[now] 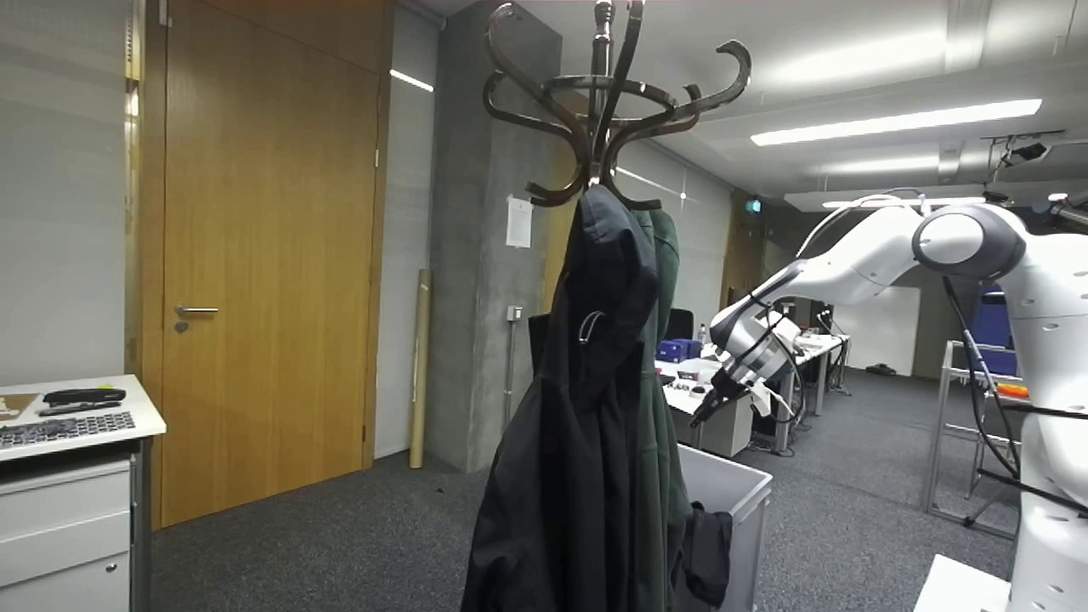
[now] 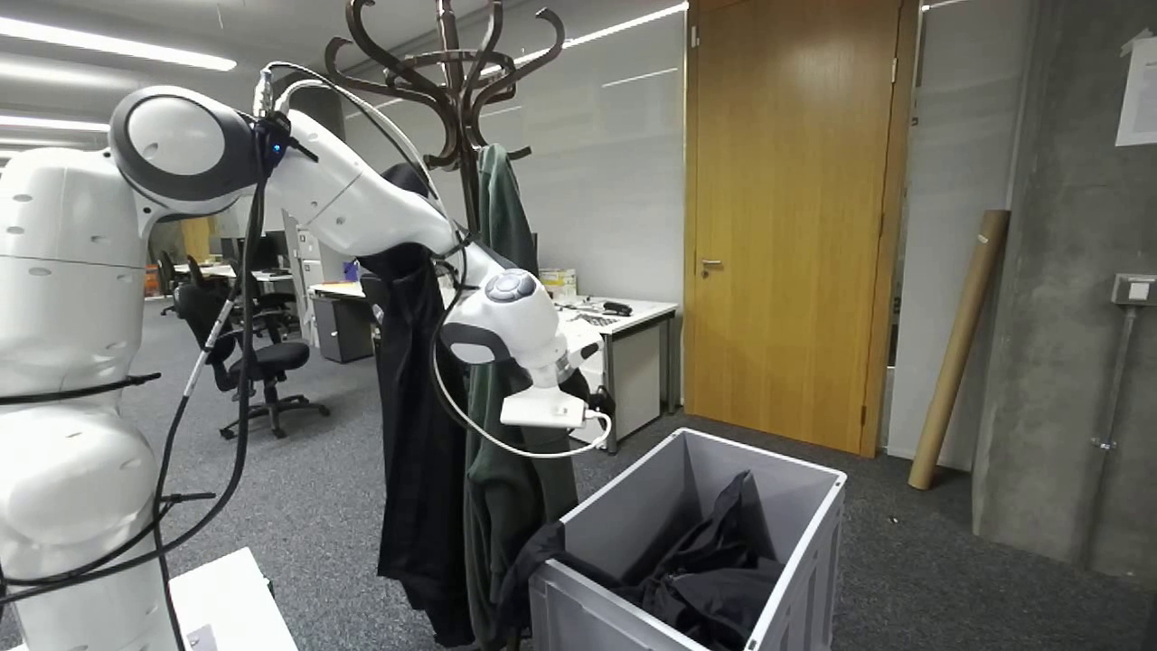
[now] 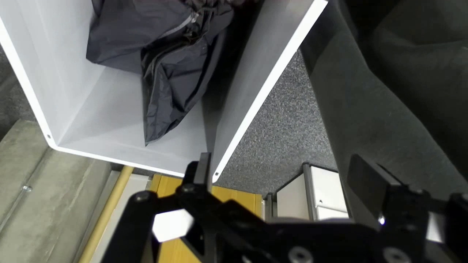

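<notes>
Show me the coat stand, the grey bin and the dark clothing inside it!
Coat stand (image 1: 595, 161), in an exterior view: where its curved hooks meet.
Grey bin (image 2: 625, 511), in an exterior view: inner side wall.
Dark clothing (image 3: 181, 76), in the wrist view: crumpled fabric.

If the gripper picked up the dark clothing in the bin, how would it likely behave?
The dark clothing is probably floppy: it slumps in loose folds. Its smooth look suggests it may be slippery. It might drag when lifted, since some hangs outside the bin.
</notes>
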`<state>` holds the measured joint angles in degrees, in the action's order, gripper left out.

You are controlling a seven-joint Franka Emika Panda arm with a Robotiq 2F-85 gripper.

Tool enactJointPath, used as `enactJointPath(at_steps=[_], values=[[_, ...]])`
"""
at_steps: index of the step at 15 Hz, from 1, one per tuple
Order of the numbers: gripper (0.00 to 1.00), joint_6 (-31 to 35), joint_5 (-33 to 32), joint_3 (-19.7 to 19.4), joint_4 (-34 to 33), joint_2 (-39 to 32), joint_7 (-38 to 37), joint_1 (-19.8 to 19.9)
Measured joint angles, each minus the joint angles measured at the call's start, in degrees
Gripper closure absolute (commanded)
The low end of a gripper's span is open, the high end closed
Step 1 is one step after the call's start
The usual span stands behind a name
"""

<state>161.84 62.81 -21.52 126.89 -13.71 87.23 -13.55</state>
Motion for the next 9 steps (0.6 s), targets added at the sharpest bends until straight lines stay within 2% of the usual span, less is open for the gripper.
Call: enactJointPath(at_steps=[6,9], values=[[0.0,9.62,-6.99,-1.75,5.29,-1.41,-15.22,-5.46],[0.0,13.28,-7.74,-3.57,7.17,-1.39,-21.08,-7.21]])
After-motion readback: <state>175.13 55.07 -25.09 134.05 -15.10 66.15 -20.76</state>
